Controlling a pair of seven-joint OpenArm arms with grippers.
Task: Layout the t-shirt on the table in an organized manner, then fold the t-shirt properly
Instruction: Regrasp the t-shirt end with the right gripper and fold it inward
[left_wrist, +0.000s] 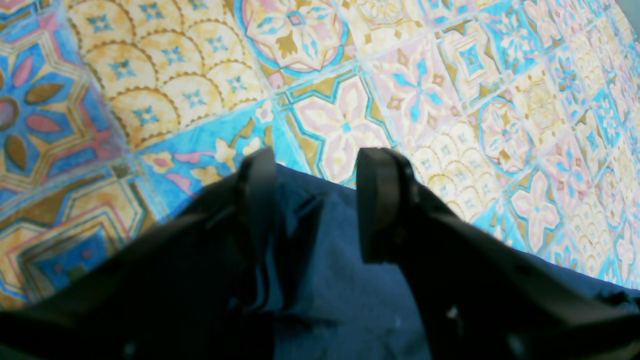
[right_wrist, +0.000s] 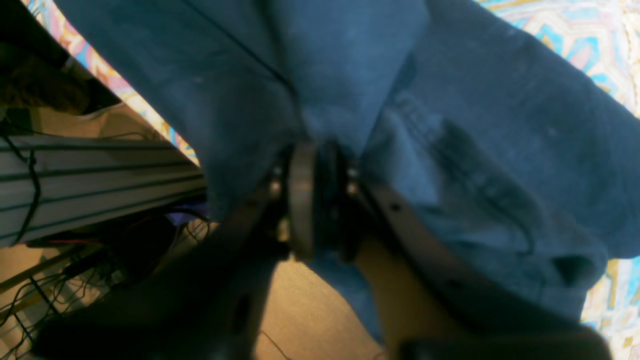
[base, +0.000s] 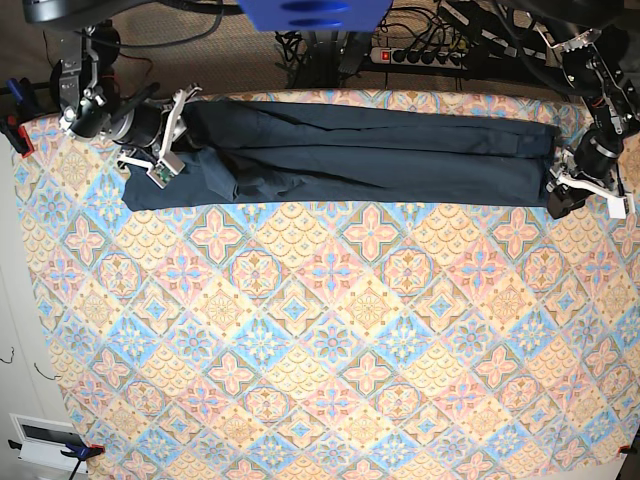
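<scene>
Left pincer (left_wrist: 315, 200): seen from its own wrist view, the two dark fingers (left_wrist: 382, 200) stand apart with a clear gap, and the navy t-shirt (left_wrist: 340, 280) lies beneath and between them. Whether the pads rest on the cloth or are above it cannot be told; no fabric is pinched. In the base view this pincer (base: 558, 190) sits at about 3 o'clock, at the shirt's end.

Right pincer (right_wrist: 320, 200): the wrist view shows its fingers close together with folds of the t-shirt (right_wrist: 475, 125) bunched around and over them. The jaws stand slightly apart; whether the cloth is gripped or merely draped cannot be told. In the base view it (base: 160, 150) sits at about 10 o'clock, at the opposite end.

T-shirt (base: 370, 150): stretched into a long, narrow band along the far edge of the surface (base: 330, 350), from 10 o'clock to 2 o'clock. The band shows lengthwise creases and overlapping layers, and is not pulled taut end to end.

Reason for the arrangement: one arm at each end would allow tension along the garment's length, which evens out wrinkles. The layout step appears unfinished; most of the patterned surface toward 6 o'clock lies uncovered.
</scene>
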